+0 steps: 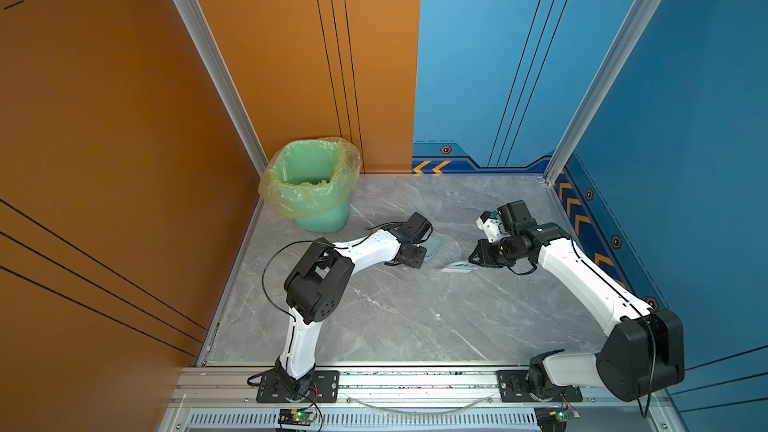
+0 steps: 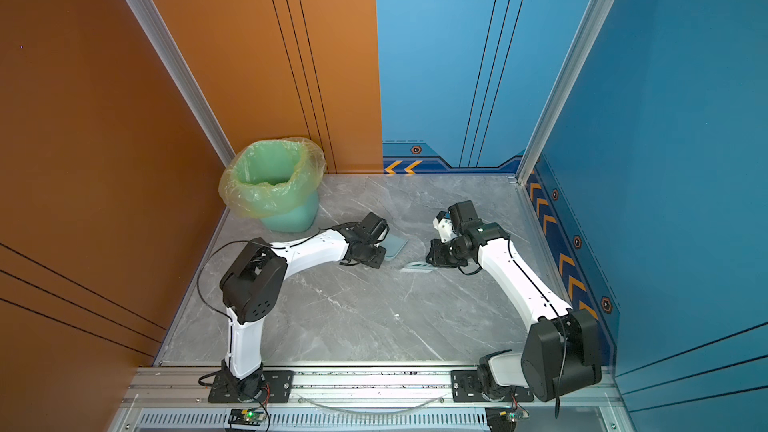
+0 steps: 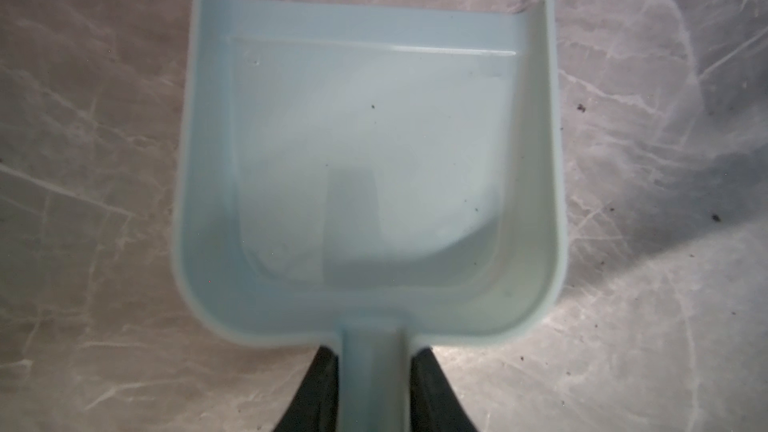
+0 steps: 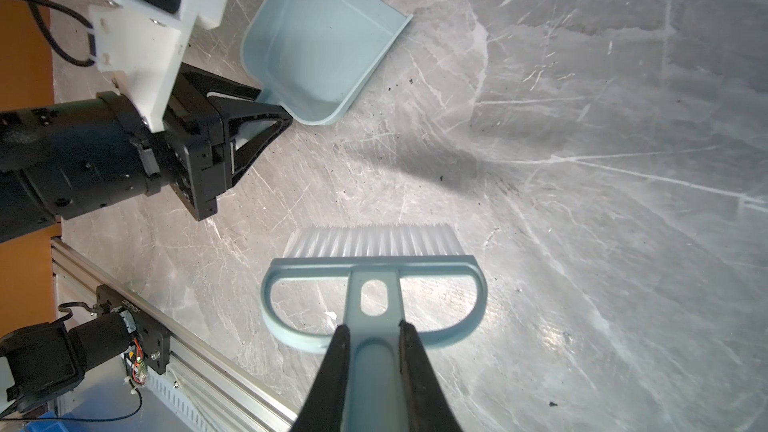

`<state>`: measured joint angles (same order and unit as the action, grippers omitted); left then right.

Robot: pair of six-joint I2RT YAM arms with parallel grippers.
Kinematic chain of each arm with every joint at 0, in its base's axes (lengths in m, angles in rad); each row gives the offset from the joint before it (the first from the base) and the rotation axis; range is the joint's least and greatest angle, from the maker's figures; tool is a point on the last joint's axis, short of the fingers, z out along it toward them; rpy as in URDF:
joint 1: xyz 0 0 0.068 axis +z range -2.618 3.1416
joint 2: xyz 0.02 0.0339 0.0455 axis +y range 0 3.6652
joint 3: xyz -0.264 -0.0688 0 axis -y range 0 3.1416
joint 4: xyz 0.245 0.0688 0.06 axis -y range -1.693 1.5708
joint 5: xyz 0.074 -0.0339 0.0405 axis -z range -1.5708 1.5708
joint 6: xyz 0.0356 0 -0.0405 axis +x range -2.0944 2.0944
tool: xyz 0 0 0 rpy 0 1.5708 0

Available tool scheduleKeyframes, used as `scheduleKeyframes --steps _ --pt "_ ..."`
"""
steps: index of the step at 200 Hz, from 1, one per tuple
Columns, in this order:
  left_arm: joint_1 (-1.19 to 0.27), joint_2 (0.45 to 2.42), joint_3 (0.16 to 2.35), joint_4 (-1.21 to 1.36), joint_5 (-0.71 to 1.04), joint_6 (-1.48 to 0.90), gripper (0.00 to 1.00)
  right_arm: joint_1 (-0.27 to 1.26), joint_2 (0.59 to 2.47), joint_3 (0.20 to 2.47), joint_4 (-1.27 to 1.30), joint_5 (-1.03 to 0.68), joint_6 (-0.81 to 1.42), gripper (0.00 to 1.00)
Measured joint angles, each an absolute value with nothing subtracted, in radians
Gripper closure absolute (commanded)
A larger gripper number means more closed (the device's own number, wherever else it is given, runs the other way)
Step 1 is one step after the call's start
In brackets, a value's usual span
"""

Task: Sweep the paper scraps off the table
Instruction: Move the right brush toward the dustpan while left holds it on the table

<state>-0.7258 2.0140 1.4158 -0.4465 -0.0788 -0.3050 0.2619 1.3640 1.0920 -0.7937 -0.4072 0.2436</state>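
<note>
Grey veined counter [image 1: 395, 317] is sitting between orange wall [image 1: 104, 118] and blue wall [image 1: 498, 56], lined bin [image 1: 309, 176] standing at its upper left. The left tool [image 3: 374, 351] is clamping dustpan [image 3: 365, 139] by its handle, and the right tool [image 4: 374, 330] is clamping brush [image 4: 374, 261]. A small white paper scrap is showing on counter, in front of brush and dustpan.

The table [image 1: 395, 317] looks like polished grey marble, glossy (light reflects on it). The dustpan [image 3: 365, 139] and the brush [image 4: 374, 268] are smooth pale blue plastic, the bristles [image 4: 374, 238] fine and white. The bin liner [image 1: 282, 197] is thin crinkled plastic film; the rails [image 1: 415, 380] are matt metal.
</note>
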Motion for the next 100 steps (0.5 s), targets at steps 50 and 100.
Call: scheduleKeyframes --steps 50,100 --pt "-0.725 2.034 1.423 -0.445 -0.072 -0.316 0.71 0.262 1.365 1.092 -0.793 -0.388 0.244 1.0" --pt "-0.708 2.038 1.423 -0.418 -0.029 -0.343 0.71 0.263 1.42 1.115 -0.799 -0.404 0.241 1.0"
